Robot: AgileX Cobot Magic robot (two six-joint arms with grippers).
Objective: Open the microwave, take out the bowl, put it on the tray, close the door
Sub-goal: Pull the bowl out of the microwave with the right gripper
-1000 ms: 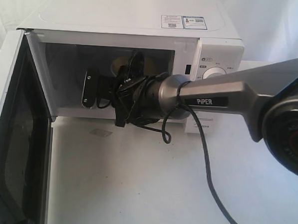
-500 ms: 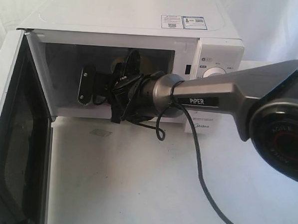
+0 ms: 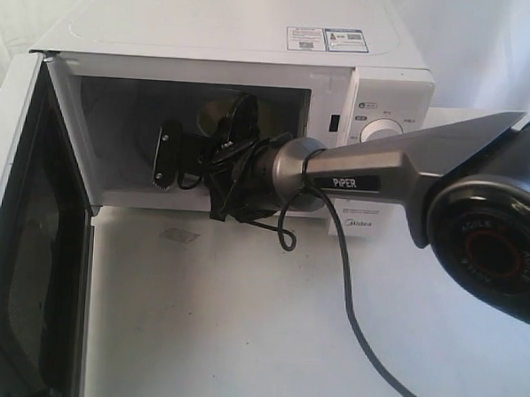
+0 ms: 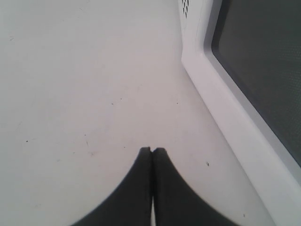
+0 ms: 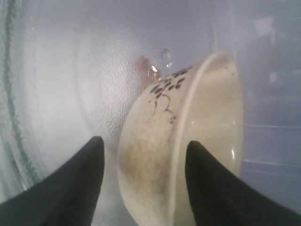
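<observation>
Right gripper (image 5: 145,141) jaws spread astride the bowl (image 5: 207,117) wall, perhaps touching it, on the microwave (image 3: 256,38) glass turntable (image 5: 51,70); left gripper (image 4: 152,149) jaws pressed together over the white table (image 4: 70,70).

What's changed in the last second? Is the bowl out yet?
The right arm's elbow swung leftward in the exterior view. The right gripper dipped slightly deeper into the microwave, then eased back. Nothing was visibly grasped or released: the fingers sit apart across the bowl's wall, and the bowl is not out yet. The door stays wide open.
</observation>
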